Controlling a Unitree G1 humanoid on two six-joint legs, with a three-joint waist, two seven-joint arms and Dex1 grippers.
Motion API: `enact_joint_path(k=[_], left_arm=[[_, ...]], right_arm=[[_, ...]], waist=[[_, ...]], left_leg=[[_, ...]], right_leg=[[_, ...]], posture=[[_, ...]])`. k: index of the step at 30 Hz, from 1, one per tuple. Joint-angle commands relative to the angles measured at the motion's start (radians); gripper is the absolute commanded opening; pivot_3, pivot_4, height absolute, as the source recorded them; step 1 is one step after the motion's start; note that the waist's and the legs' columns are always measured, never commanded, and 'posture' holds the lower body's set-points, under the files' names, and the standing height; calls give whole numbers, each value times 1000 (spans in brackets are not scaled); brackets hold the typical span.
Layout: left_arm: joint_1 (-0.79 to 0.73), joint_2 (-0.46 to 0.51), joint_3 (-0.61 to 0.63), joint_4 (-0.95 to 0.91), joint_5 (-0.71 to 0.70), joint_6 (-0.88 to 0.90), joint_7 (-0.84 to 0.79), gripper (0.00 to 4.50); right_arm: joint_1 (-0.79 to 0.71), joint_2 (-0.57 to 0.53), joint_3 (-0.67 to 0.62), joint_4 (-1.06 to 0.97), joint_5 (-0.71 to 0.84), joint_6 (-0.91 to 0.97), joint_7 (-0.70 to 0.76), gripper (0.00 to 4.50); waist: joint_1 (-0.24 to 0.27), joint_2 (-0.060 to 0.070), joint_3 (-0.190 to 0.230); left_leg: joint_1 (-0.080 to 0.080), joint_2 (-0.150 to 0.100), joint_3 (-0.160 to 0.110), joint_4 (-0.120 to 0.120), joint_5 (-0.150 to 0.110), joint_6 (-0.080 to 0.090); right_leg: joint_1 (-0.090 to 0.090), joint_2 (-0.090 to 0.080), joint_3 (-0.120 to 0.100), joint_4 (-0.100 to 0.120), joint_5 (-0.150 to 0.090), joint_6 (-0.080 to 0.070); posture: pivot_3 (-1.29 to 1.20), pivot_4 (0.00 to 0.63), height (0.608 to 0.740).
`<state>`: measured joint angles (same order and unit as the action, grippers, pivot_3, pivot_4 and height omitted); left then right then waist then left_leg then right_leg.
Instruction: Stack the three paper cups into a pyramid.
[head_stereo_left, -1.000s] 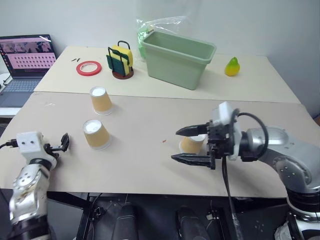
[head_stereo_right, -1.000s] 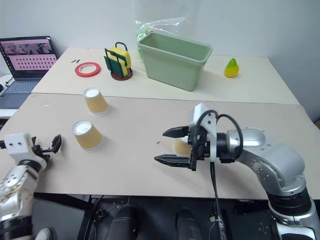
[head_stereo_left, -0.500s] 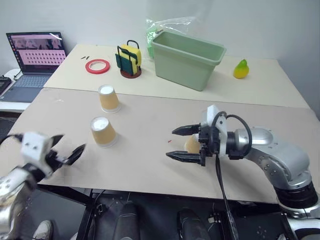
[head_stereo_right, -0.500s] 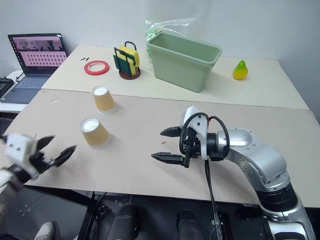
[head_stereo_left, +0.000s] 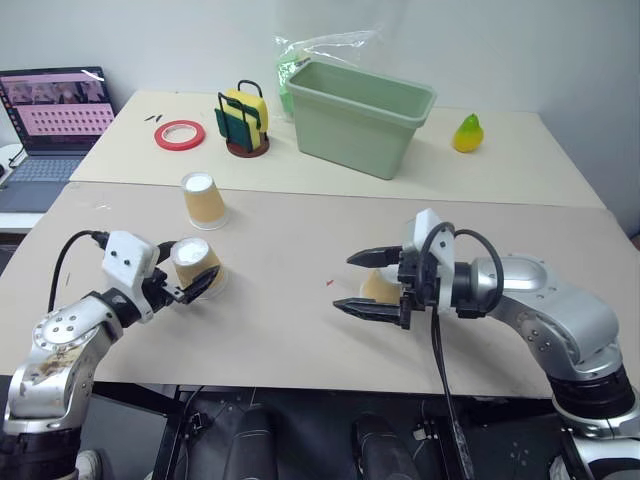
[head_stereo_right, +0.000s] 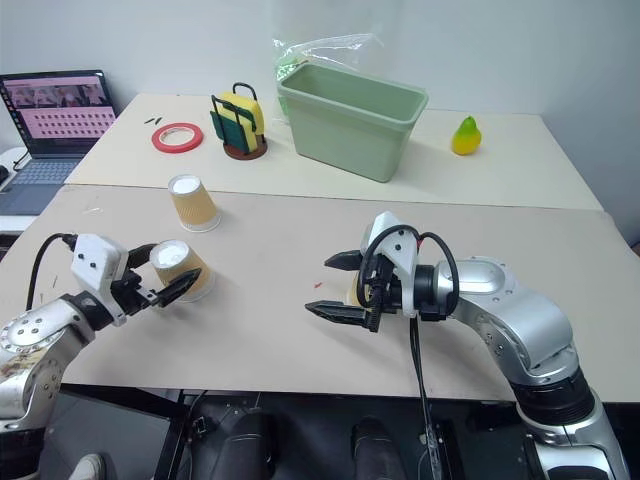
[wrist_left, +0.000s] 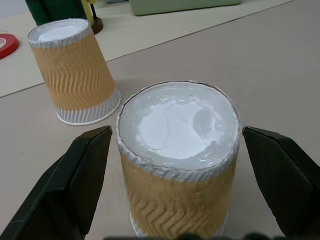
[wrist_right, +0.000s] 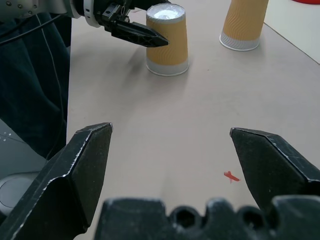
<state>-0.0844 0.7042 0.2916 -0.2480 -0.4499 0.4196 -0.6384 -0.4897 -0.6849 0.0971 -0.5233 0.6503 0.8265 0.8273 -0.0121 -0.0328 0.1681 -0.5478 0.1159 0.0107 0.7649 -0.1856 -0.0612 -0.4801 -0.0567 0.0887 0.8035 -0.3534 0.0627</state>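
Left gripper (head_stereo_left: 185, 284) spread wide around the near cup (wrist_left: 177, 165), not yet clamped (upside down, on the table (head_stereo_left: 280, 330)). Far cup (head_stereo_left: 203, 200) just behind it, also inverted. Right gripper (head_stereo_left: 358, 282) likewise open and empty; third cup (head_stereo_left: 380, 288) mostly hidden behind it, possibly on its side. Risks: squeezing off-centre could tip or crush the thin paper; swinging out could clip the far cup.

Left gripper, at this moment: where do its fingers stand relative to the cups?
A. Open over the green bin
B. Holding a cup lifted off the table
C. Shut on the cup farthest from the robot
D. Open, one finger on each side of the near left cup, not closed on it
D: the left gripper is open, one of its fingers on each side of the upside-down near left cup, which stands on the table with gaps showing.
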Motion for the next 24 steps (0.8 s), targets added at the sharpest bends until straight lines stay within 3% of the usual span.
enact_joint_path(k=[1,3,9,10,16,24], left_arm=[[-31,-5,-4,5,7,-12,-4,4463],[-38,-12,-9,11,7,-15,-6,4463],[-48,-24,-17,14,12,-23,-13,2605],[-50,-25,-20,14,15,-21,-14,2478],[-140,-77,-95,-3,14,-13,-6,2478],[-420,-287,-335,57,44,-26,-26,2478]], right_arm=[[6,-12,-46,-43,9,-10,-15,4500],[9,-14,-48,-45,7,-8,-21,4500],[19,-28,-48,-48,4,-6,-32,4500],[19,-29,-47,-48,3,-7,-34,4500],[19,-39,-54,-39,-3,-6,-49,4500],[7,-34,-51,-16,-18,-11,-67,4500]], waist=[[0,0,0],[0,0,0],[0,0,0],[0,0,0],[7,0,0],[24,0,0]], left_leg=[[0,0,0,0,0,0],[0,0,0,0,0,0],[0,0,0,0,0,0],[0,0,0,0,0,0],[0,0,0,1,0,0],[1,-1,-1,2,0,1]], right_leg=[[0,0,0,0,0,0],[0,0,0,0,0,1],[1,0,0,0,0,1],[1,0,0,0,0,1],[1,0,0,0,0,1],[5,0,0,-1,2,5]], posture=[[0,150,656],[0,150,656],[0,150,656],[0,150,656],[0,150,656],[0,150,656]])
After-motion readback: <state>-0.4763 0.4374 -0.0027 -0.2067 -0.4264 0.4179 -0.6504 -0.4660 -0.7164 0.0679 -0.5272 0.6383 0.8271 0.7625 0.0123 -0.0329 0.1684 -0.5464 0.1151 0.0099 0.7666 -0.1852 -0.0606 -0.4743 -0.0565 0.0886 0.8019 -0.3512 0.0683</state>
